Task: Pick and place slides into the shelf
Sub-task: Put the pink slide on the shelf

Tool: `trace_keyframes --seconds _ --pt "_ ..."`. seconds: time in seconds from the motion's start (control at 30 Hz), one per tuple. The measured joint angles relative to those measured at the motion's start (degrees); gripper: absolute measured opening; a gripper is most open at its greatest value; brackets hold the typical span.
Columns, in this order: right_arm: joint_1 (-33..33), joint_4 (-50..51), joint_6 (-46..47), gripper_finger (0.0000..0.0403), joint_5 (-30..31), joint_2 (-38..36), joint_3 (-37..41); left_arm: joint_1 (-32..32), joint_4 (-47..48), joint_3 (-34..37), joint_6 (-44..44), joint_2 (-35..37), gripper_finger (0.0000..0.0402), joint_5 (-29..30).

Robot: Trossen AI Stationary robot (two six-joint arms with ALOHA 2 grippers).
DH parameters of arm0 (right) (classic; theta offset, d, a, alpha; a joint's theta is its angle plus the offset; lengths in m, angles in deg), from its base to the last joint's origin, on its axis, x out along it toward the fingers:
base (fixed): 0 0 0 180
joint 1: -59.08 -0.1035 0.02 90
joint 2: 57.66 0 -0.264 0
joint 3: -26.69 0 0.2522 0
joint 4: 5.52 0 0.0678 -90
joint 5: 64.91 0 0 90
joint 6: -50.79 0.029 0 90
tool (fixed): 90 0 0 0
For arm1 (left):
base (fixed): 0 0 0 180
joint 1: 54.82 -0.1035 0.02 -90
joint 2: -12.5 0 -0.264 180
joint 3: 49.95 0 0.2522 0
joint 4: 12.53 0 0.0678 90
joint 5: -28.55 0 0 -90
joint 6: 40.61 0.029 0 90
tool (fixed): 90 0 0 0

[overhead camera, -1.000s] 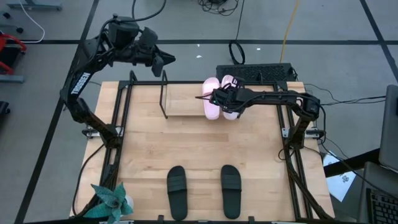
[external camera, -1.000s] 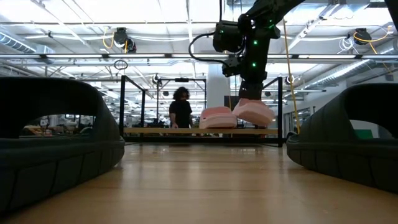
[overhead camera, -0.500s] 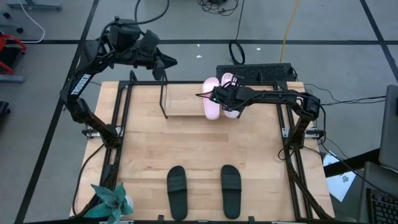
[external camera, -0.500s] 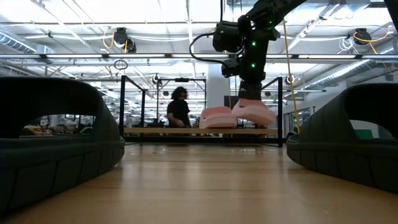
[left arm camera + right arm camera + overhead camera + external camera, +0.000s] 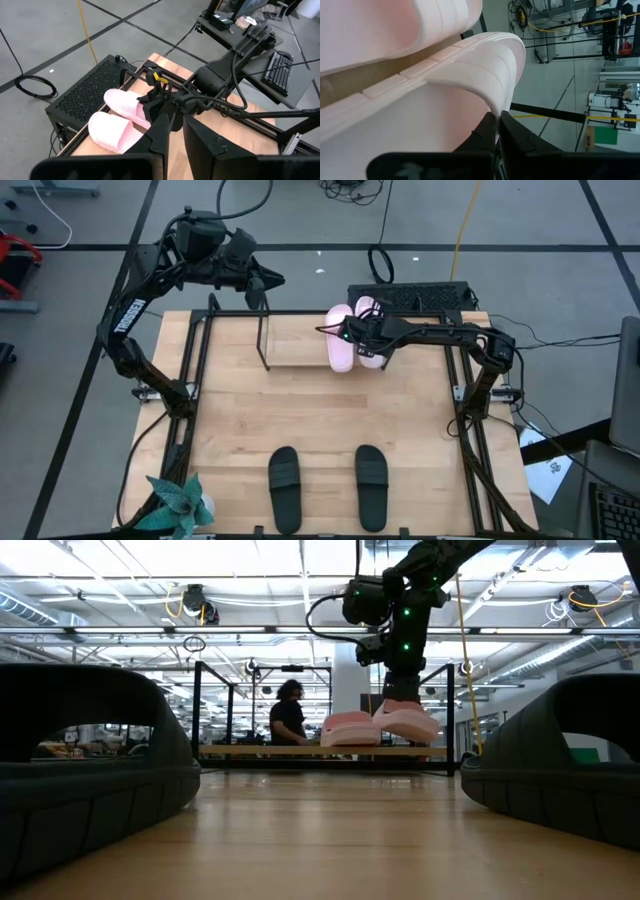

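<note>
One pale pink slide (image 5: 340,352) lies on the right end of the shelf (image 5: 290,352), a low black rod rack with a wooden base at the table's far side. My right gripper (image 5: 350,332) is over the second pink slide (image 5: 371,360), right beside the first, and is shut on it. In the low view this slide (image 5: 405,720) sits slightly tilted next to the resting one (image 5: 350,728). Two black slides (image 5: 284,476) (image 5: 371,486) lie sole down near the near edge. My left gripper (image 5: 268,280) hangs slightly open above the far left corner. My right gripper pinches the strap's edge (image 5: 492,107) of the pink slide between its two fingers (image 5: 512,137). It comes from above, pointing down (image 5: 400,690). The slide sits slightly tilted below the fingers; whether its sole touches the shelf, I cannot tell.
A potted plant (image 5: 180,505) stands at the near left corner. Black frame rails (image 5: 190,410) (image 5: 465,420) run along both sides of the table. A black perforated box (image 5: 410,298) sits behind the far edge. A person (image 5: 290,718) stands in the room beyond.
My right gripper has held the pink slide almost still, staying shut on it.
</note>
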Motion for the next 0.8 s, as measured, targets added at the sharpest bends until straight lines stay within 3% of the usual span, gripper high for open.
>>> trace_keyframes --seconds 0.37,0.8 --pt "1.0 -0.1 0.1 0.0 -1.7 0.0 0.1 0.0 0.0 0.0 0.8 0.0 0.0051 0.0" --pt "0.8 -4.8 -0.4 0.0 -0.9 -0.1 5.8 0.0 0.0 0.0 2.1 0.0 0.0051 0.0"
